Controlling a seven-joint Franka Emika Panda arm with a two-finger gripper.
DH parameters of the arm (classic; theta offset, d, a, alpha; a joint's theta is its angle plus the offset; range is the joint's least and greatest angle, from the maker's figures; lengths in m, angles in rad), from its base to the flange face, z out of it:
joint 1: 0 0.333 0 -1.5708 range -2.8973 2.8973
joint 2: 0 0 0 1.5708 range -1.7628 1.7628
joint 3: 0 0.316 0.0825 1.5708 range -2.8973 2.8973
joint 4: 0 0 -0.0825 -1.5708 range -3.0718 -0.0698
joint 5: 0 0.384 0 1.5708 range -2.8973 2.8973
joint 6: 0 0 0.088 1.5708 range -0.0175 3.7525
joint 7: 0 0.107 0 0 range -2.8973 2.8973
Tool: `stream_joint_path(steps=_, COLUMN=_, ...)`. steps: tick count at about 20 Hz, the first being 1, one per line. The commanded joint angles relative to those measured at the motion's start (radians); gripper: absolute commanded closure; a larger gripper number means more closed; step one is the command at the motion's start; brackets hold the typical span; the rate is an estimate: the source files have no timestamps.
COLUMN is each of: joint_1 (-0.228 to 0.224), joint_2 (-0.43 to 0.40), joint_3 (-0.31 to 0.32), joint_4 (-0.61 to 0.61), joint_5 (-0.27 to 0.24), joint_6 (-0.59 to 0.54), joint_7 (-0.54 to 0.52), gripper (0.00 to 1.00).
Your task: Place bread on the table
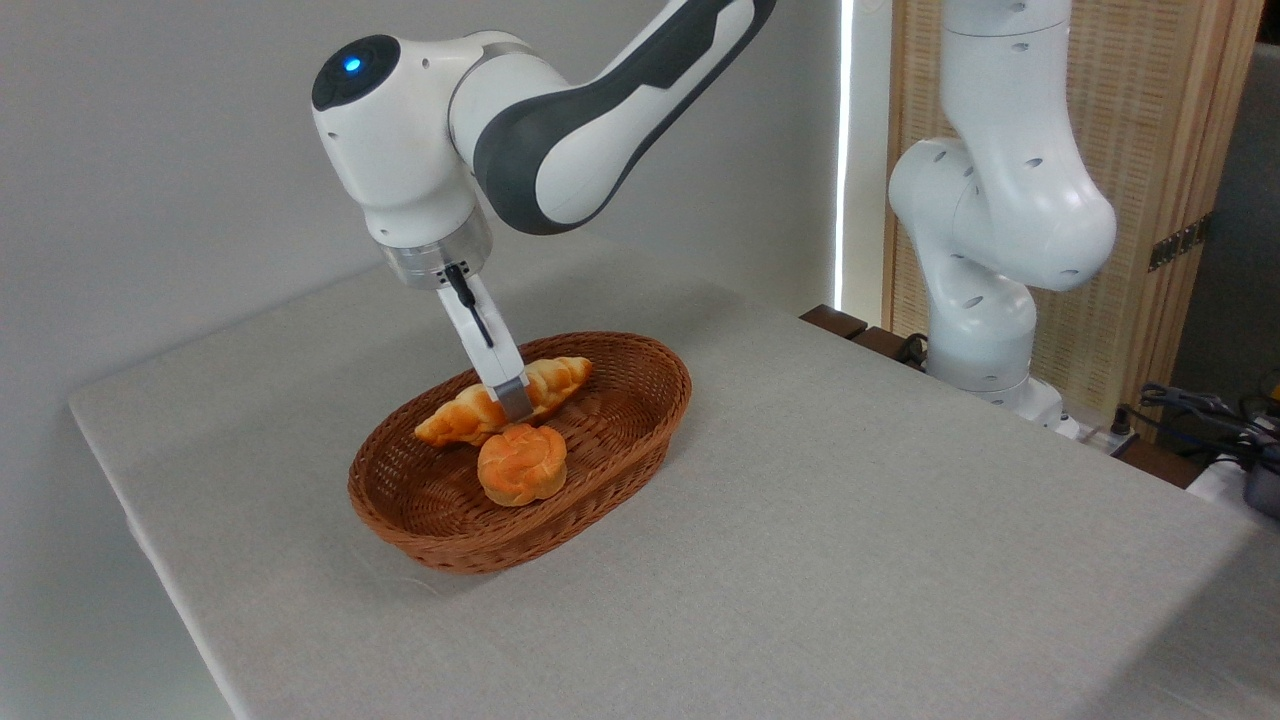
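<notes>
The bread (455, 420), a long golden-orange pastry with ridged edges and tapered ends, lies in the brown wicker basket (640, 400). My gripper (513, 402) is closing on the bread near its middle, reaching down at a slant from the upper left. The far finger is hidden behind the pastry. The light grey table (850, 540) spreads all around the basket.
A small round knotted orange bun (521, 464) lies in the basket right below and in front of the gripper. The arm's white base (985, 330) stands at the table's far right edge, with cables and a wooden screen behind it.
</notes>
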Motion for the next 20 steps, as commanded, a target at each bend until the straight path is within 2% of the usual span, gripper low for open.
stream_joint_path(steps=1, joint_1=-0.002, joint_2=-0.006, joint_3=0.007, joint_4=0.005, joint_5=-0.003, joint_6=-0.016, joint_7=0.011, gripper=0.87)
stream_joint_path(steps=3, joint_1=-0.002, joint_2=-0.006, joint_3=0.007, joint_4=0.005, joint_5=-0.003, joint_6=-0.018, joint_7=0.011, gripper=0.89)
stream_joint_path(steps=8, joint_1=0.006, joint_2=-0.015, joint_3=0.013, joint_4=0.023, joint_5=-0.003, joint_6=-0.018, joint_7=0.006, gripper=0.86)
stream_joint_path(steps=11, joint_1=0.012, joint_2=-0.061, joint_3=0.074, joint_4=0.036, joint_5=-0.026, joint_6=-0.021, joint_7=0.003, gripper=0.81)
stream_joint_path(steps=16, joint_1=0.014, joint_2=-0.132, joint_3=0.163, joint_4=0.036, joint_5=-0.008, joint_6=-0.081, joint_7=0.009, gripper=0.81)
stream_joint_path(steps=17, joint_1=0.014, joint_2=-0.136, joint_3=0.193, joint_4=0.036, joint_5=0.0, joint_6=-0.081, joint_7=0.009, gripper=0.81)
stream_joint_path(steps=20, joint_1=0.014, joint_2=-0.143, joint_3=0.247, joint_4=0.036, joint_5=0.11, joint_6=-0.084, joint_7=0.009, gripper=0.75)
